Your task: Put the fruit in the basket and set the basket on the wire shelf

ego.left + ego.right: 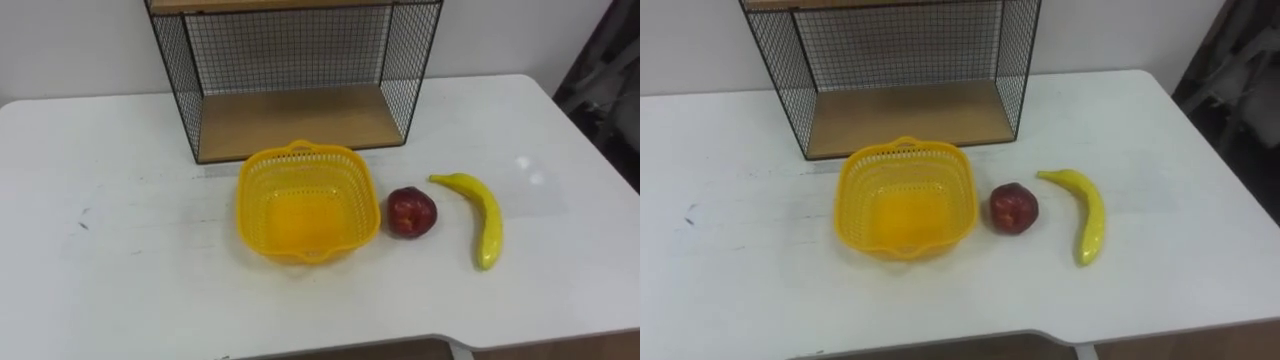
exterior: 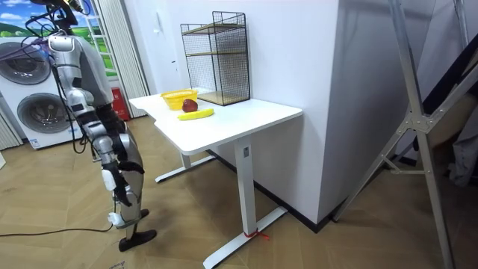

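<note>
Banana [image 1: 484,216] at lower right, apple [image 1: 411,211] and empty basket [image 1: 254,212] sit on the white bench [image 1: 120,260] below a wire shelf [image 1: 300,120]; hands' state cannot be told.

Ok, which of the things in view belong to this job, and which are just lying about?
For the job:
basket, empty, on the table
apple and banana, to the basket's right
wire shelf, behind the basket

Just lying about:
washing machines, behind the robot
metal frame, at the room view's right
</note>
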`<state>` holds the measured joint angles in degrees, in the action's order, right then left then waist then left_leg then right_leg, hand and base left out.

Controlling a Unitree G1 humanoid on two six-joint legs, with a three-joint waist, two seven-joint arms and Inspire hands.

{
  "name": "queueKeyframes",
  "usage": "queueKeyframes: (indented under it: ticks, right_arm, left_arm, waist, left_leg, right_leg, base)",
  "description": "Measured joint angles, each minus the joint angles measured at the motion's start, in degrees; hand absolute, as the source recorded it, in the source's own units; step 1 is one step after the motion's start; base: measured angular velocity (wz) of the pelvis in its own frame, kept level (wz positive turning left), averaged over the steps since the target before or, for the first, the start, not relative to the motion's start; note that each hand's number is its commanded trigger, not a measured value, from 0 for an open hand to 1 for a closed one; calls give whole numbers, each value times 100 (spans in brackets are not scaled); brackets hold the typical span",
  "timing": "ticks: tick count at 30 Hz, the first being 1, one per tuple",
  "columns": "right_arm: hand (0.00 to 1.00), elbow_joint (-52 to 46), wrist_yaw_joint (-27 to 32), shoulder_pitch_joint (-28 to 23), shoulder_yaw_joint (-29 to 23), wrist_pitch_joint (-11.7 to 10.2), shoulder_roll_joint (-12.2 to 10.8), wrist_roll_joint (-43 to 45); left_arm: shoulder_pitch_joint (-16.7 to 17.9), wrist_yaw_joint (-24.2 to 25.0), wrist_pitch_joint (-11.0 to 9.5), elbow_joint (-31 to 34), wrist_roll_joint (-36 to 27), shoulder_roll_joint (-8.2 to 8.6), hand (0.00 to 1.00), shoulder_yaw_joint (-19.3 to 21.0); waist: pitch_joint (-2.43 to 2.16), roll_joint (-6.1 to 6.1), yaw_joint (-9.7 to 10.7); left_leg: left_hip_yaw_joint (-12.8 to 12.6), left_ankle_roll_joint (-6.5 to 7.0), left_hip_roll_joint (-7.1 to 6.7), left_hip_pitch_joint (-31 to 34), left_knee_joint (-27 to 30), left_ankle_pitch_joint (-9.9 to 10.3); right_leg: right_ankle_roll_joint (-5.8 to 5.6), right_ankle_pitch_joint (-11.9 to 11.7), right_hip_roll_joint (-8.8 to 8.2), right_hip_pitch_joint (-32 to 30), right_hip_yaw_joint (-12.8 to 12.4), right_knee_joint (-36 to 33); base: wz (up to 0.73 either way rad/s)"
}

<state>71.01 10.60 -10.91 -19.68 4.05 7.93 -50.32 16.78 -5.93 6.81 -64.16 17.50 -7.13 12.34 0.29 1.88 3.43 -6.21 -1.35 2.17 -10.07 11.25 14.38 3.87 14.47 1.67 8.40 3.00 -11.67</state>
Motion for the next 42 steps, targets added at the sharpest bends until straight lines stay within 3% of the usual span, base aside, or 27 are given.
queueKeyframes:
  ticks: [6, 11, 15, 19, 24, 27, 31, 40, 42]
  right_arm:
    - [0, -579, 719, 41, -1040, -297, 1, -1328]
    - [0, -1902, 1675, 55, -1530, -583, 10, -1443]
    - [0, -3291, 2591, 76, -1543, -857, 27, -528]
    - [0, -4528, 3301, 79, -1491, -963, 38, 327]
    - [0, -5915, 3942, 109, -1401, -1077, 109, 2118]
    - [0, -6489, 4073, 71, -1072, -1183, 167, 2849]
    - [0, -7059, 3825, 69, -644, -1184, 243, 3266]
    - [0, -7421, 2656, 241, -29, -1192, 757, 3941]
    - [0, -7431, 2265, 318, 127, -1192, 1027, 4026]
  left_arm:
    - [146, 0, -180, 126, -126, -23, 0, 267]
    - [231, 0, -325, 355, -157, -50, 0, 340]
    - [239, -4, -405, 374, -156, -103, 0, 325]
    - [298, -5, -451, 510, -112, -110, 0, 257]
    - [278, -5, -466, 516, -49, -129, 0, 203]
    - [236, -5, -475, 528, -46, -130, 0, 65]
    - [219, -5, -495, 596, -58, -160, 0, -207]
    - [175, -1, -622, 462, -45, -167, 0, -244]
    - [175, 16, -679, 463, -41, -198, 0, -244]
  waist:
    - [-4, 21, 216]
    - [-12, 44, 241]
    - [-26, 86, 249]
    - [-30, 83, 235]
    - [-25, 76, 199]
    - [-23, 82, 131]
    - [-21, 85, 78]
    - [-5, 122, -136]
    - [3, 156, -204]
  left_leg:
    - [-10, 0, -3, -6, 1, 0]
    - [-119, 2, 2, 15, 13, -2]
    - [-132, 2, -11, 82, 14, -2]
    - [-136, 4, -10, 226, 9, -3]
    - [-151, 5, -14, 267, -5, -3]
    - [-159, 5, -13, 279, -1, -3]
    - [-159, 5, -13, 281, -9, -3]
    - [-148, 5, -4, 261, -50, -3]
    - [-149, 5, 10, 236, -53, -3]
  right_leg:
    - [-2, 1, -10, -1, 6, -2]
    - [-18, -8, 7, -78, -109, -51]
    - [-26, -12, 29, -159, -110, -99]
    - [-45, -40, 40, -316, -123, -96]
    - [-52, -54, 40, -352, -117, -95]
    - [-51, -54, 36, -378, -118, -97]
    - [-51, -54, 37, -376, -109, -99]
    - [-49, -57, 32, -365, -80, -99]
    - [-45, -60, 30, -341, -79, -99]
  base:
    - [0]
    - [-10]
    - [-3]
    - [-1]
    - [-2]
    - [-3]
    - [0]
    - [1]
    - [0]
